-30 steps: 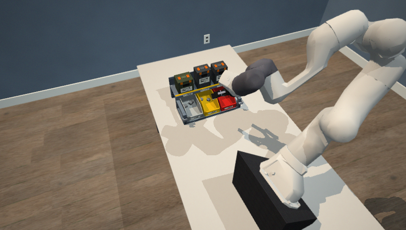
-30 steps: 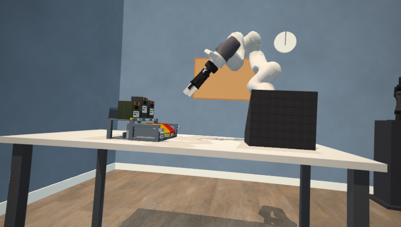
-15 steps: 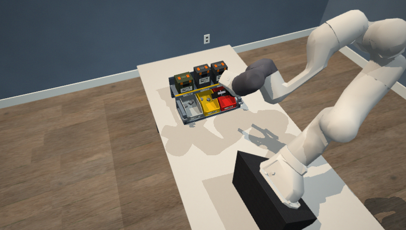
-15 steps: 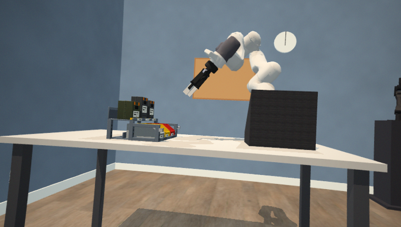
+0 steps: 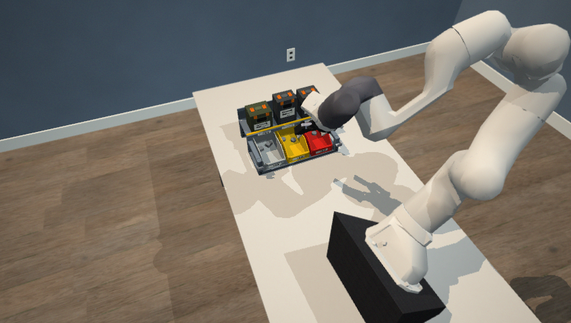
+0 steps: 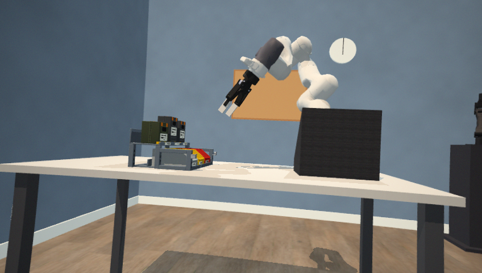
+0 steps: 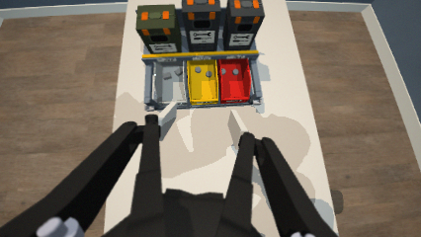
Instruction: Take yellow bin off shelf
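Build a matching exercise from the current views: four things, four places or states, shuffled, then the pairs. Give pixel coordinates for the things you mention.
Things
1. yellow bin (image 5: 297,151) (image 7: 203,89)
2. red bin (image 5: 320,145) (image 7: 235,88)
3. green case (image 5: 258,117) (image 6: 149,132) (image 7: 157,31)
4. gripper (image 6: 225,110) (image 7: 203,114)

Places or states
A. on the upper level, behind the grey bin (image 5: 273,153) (image 7: 169,89)
B. fingers apart, above the table, holding nothing
C. between two other bins
D. at one end of the bin row

Pairs
1-C
2-D
3-A
4-B
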`<state>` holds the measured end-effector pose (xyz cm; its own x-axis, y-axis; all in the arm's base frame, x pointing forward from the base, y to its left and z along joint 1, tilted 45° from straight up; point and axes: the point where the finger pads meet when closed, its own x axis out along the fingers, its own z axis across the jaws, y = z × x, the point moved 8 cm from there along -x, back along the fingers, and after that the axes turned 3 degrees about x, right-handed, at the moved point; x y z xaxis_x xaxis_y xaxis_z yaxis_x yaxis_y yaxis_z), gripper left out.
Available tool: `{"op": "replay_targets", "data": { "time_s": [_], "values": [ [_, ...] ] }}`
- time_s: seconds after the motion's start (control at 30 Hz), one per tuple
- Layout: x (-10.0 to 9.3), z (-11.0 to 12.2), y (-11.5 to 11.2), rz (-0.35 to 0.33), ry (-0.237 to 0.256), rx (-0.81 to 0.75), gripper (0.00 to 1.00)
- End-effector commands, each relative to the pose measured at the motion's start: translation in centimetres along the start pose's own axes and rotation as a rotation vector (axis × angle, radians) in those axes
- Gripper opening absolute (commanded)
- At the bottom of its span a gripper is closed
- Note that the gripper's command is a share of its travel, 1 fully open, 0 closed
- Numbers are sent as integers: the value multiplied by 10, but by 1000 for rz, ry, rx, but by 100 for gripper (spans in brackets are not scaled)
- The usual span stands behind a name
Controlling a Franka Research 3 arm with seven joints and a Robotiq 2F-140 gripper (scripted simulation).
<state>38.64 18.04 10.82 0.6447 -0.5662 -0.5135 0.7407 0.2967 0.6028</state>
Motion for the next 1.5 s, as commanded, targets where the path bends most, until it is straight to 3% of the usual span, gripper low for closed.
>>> {"op": "replay_targets", "data": {
  "time_s": [0.0,0.17,0.33,0.73,0.9,1.3,1.47],
  "values": [
    [0,2,-1,-6,-23,69,57],
    [0,2,-1,-6,-23,69,57],
    [1,-3,7,-85,-102,264,57],
    [1,-3,7,-85,-102,264,57],
    [2,-6,14,-162,-180,461,57],
    [2,-6,14,-162,-180,461,57],
    [5,-8,22,-237,-256,659,57]
  ]
}}
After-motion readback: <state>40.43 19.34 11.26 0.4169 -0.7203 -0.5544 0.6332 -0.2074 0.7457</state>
